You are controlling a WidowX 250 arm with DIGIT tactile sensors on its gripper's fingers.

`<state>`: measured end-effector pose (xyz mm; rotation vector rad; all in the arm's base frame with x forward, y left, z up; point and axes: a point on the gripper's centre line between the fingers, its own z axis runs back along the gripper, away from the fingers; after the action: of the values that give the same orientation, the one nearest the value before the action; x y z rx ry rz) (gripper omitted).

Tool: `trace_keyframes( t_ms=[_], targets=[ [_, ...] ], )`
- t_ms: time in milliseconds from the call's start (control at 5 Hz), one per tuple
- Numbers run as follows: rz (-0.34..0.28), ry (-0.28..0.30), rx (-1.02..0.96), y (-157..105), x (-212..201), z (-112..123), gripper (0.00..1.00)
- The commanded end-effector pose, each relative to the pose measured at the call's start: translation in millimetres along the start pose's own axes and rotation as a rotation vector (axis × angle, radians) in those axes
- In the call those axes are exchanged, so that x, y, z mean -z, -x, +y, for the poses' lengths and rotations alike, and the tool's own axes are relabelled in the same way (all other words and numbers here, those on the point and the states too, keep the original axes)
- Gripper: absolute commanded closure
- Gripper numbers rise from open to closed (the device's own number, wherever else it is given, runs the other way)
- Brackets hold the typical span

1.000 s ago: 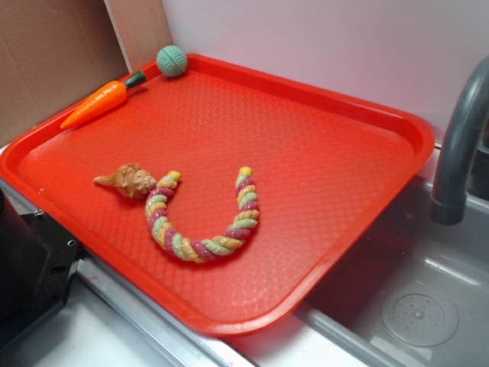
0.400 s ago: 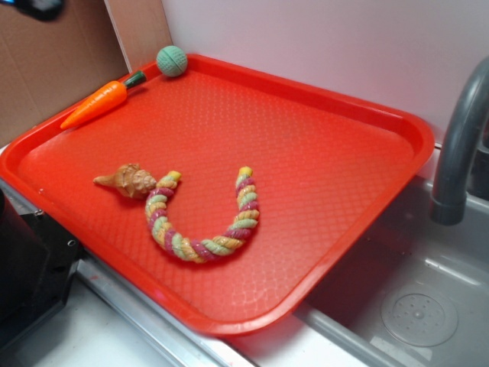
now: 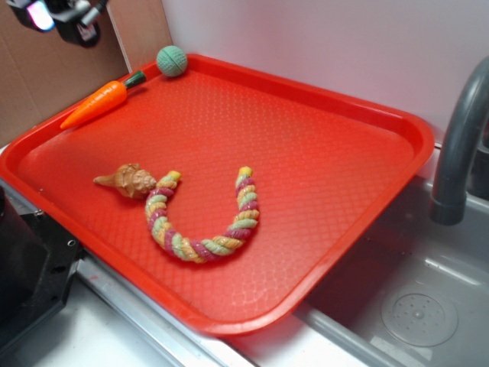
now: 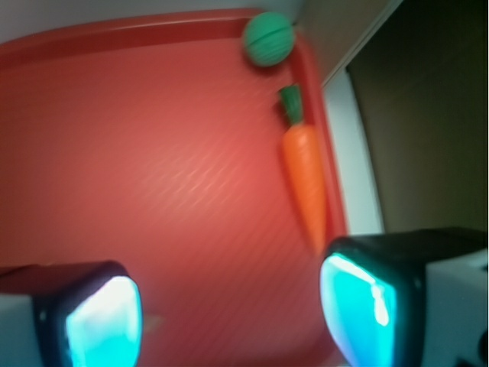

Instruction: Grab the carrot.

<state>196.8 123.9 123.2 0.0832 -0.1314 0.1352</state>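
The carrot (image 3: 97, 103) is bright orange with a dark green stem. It lies on the far left rim of the red tray (image 3: 321, 107), its stem toward the green ball (image 3: 172, 60). In the wrist view the carrot (image 4: 304, 174) lies along the tray's right edge, its tip near my right fingertip (image 4: 359, 310). My gripper (image 3: 65, 17) hangs high above the tray's far left corner, at the top left of the exterior view. In the wrist view the gripper (image 4: 229, 313) is open and empty, jaws wide apart over bare tray.
A tan ridged cone toy (image 3: 126, 180) and a multicoloured twisted rope (image 3: 200, 218) lie mid-tray. A brown cardboard wall (image 3: 46, 69) stands behind the carrot. A grey faucet (image 3: 458, 145) and a sink (image 3: 412, 306) are at the right. A black block (image 3: 27, 267) sits at the front left.
My gripper has come into the exterior view at the top left and moved down and to the right. The carrot and the toys have not moved.
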Motion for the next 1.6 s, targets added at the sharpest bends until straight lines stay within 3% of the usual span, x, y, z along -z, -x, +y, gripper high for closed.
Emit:
trace_keyframes(
  t_ms=[0, 200, 400, 800, 1200, 1400],
  targets=[
    [-0.054, -0.024, -0.008, -8, -12, 10, 0.0],
    [-0.012, -0.104, -0.002, -10, 40, 27, 0.0],
    [-0.033, -0.115, 0.029, -21, 67, 35, 0.0],
    [0.002, -0.087, 0.056, -26, 95, 41, 0.0],
    [0.01, 0.054, -0.014, -17, 102, 15, 0.0],
    [0.022, 0.103, -0.105, -14, 113, 18, 1.0]
  ],
)
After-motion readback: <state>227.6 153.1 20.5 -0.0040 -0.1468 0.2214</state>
